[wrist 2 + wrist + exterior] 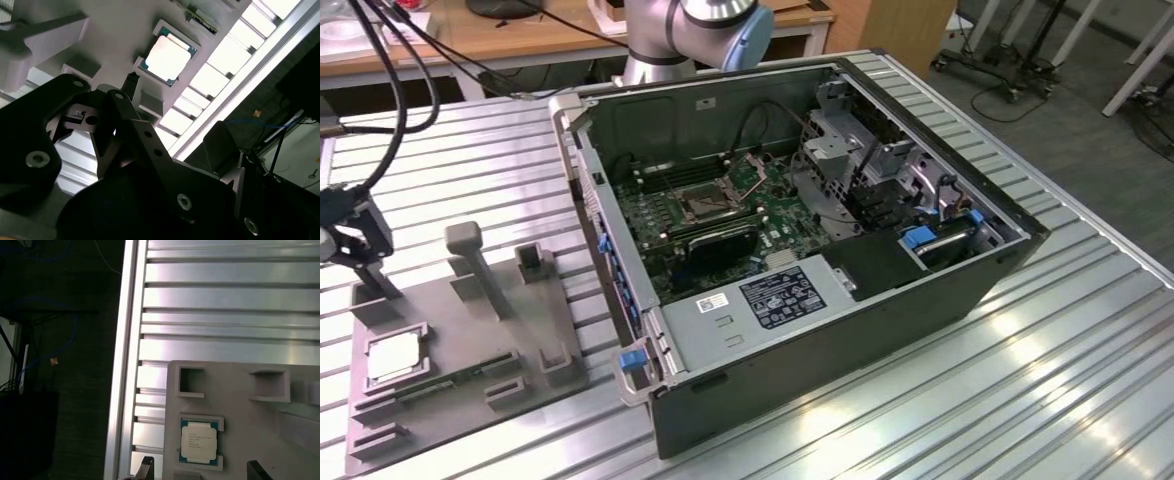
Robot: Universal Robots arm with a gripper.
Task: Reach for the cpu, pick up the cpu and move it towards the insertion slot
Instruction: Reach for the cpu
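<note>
The cpu (396, 357) is a small silvery square lying flat in a recess of the grey tray (460, 338), at the exterior view's left. Both wrist views show the cpu (198, 441) (167, 56) in its recess. My gripper (368, 278) hangs over the tray's far end, a short way above and behind the cpu. In the first wrist view the gripper (202, 471) is open, its two dark fingertips (146, 466) set wide apart with nothing between them. The insertion slot (707, 203), a silver-framed square socket, sits on the green board inside the open computer case.
The black computer case (854, 330) lies open on the slatted metal table (1067, 380). Grey upright posts (470, 268) rise from the tray near the gripper. A green memory stick (447, 378) lies beside the cpu. The table's edge (122, 365) runs close to the tray. The arm's base (670, 45) stands behind the case.
</note>
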